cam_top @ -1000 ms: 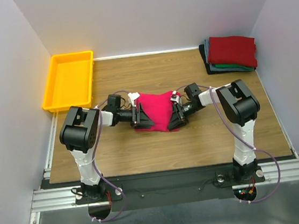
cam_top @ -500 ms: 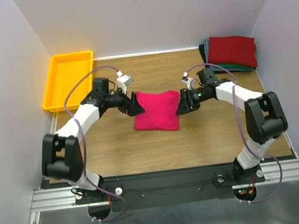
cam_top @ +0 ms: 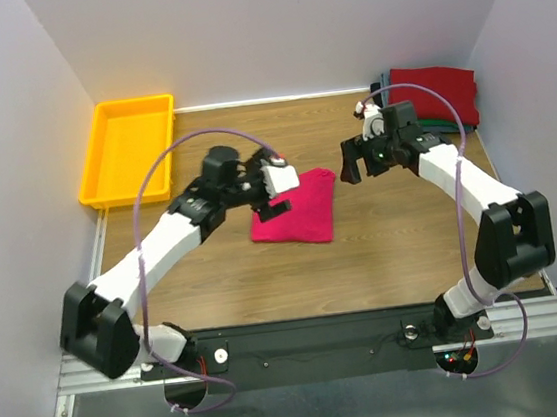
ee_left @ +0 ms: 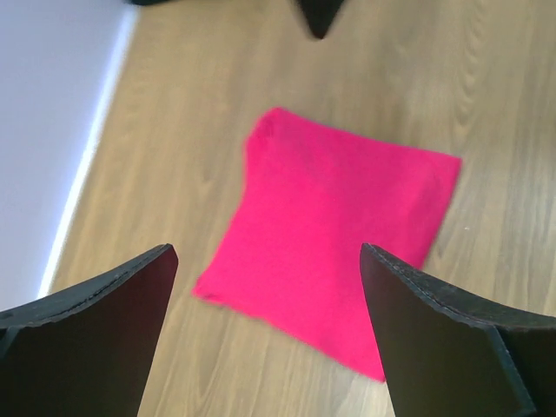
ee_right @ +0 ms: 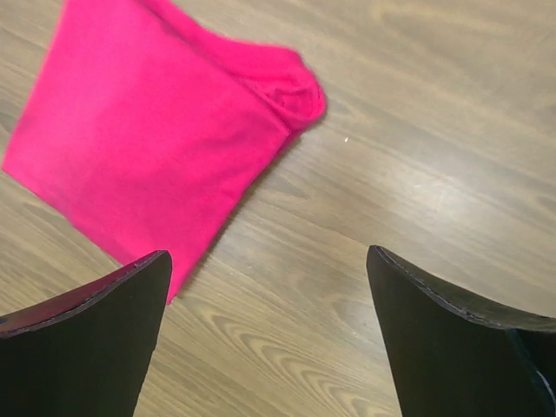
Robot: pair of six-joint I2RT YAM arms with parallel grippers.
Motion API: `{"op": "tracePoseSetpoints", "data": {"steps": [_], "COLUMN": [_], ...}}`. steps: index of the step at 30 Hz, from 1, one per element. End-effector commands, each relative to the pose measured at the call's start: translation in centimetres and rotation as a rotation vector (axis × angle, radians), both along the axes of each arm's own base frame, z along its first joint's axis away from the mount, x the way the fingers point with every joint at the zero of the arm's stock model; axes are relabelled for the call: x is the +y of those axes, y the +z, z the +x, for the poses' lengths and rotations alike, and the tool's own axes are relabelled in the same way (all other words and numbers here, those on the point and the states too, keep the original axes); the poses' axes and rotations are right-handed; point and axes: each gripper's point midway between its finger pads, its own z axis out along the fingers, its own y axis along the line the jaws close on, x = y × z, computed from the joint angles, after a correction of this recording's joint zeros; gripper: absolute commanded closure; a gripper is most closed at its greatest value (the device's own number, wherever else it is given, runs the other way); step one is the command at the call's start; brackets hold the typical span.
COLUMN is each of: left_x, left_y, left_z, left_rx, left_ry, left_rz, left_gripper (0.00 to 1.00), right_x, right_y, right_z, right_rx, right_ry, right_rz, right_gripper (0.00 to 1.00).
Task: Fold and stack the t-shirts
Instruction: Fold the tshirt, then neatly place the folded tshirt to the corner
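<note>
- One bright crimson cloth t-shirt (cam_top: 294, 207), folded to a rough square. It lies flat at the middle of the wooden tabletop (cam_top: 403, 245), free of both grippers.
- One stack of folded cloth t-shirts (cam_top: 433, 93) in the far right corner. Four colours show: dark red on top, green, grey-blue and black beneath.
- One yellow plastic tray (cam_top: 129, 148) in the far left corner.
- Two grippers, both spread wide and holding nothing. The left gripper (ee_left: 265, 254) is raised above the crimson shirt; the right gripper (ee_right: 268, 254) is over bare wood just right of it.
- Change: a second ago both grippers sat low at the shirt's near corners, and half a second ago at its left and right edges. Now both have lifted off, the right one nearer the stack. Tray and stack are unmoved.
</note>
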Motion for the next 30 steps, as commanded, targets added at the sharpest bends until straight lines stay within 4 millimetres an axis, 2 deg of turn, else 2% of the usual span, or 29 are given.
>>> {"op": "tracePoseSetpoints", "data": {"steps": [1,4,5,6,8,10,13,19,21,25,30], "left_x": [-3.8,-4.9,-5.5,-5.9,-6.3,-7.2,-8.0,-8.9,-9.5,-9.7,-9.8], "left_y": [-5.6,-7.3,-8.6,-9.2,-11.5,-13.3,-14.8,-18.0,-18.0,-19.7,-20.6], "left_z": [-2.5,-3.3,-4.1,-4.4,-5.1,-6.2,-7.3,-7.1,-6.3,-5.1,-4.5], "left_rx": [0.022,-0.007,-0.015,-0.018,-0.007,0.005,0.018,0.029,0.007,0.001,-0.003], "left_ry": [-0.194,-0.227,-0.261,-0.272,-0.295,-0.342,-0.384,-0.408,-0.391,-0.361,-0.344], "left_rz": [0.207,0.249,0.289,0.303,0.365,0.403,0.431,0.497,0.494,0.529,0.549], "left_gripper": [0.02,0.12,0.17,0.21,0.33,0.37,0.46,0.51,0.51,0.52,0.60], "right_x": [2.2,3.2,3.2,3.4,3.2,3.3,3.1,2.2,1.9,1.8,1.7], "right_y": [-2.9,-4.0,-4.8,-4.4,-5.6,-5.9,-6.7,-7.4,-7.5,-7.7,-8.0], "right_z": [-1.5,-2.6,-3.3,-3.0,-3.6,-3.5,-3.7,-3.4,-3.3,-3.6,-4.1], "right_rx": [0.163,0.258,0.287,0.266,0.292,0.310,0.344,0.432,0.459,0.487,0.499], "right_ry": [0.072,0.028,0.008,-0.027,-0.072,-0.109,-0.141,-0.201,-0.219,-0.224,-0.232], "right_rz": [0.115,0.205,0.222,0.258,0.273,0.300,0.326,0.418,0.451,0.482,0.503], "right_gripper": [0.00,0.00,0.00,0.00,0.00,0.00,0.00,0.00,0.00,0.00,0.00]}}
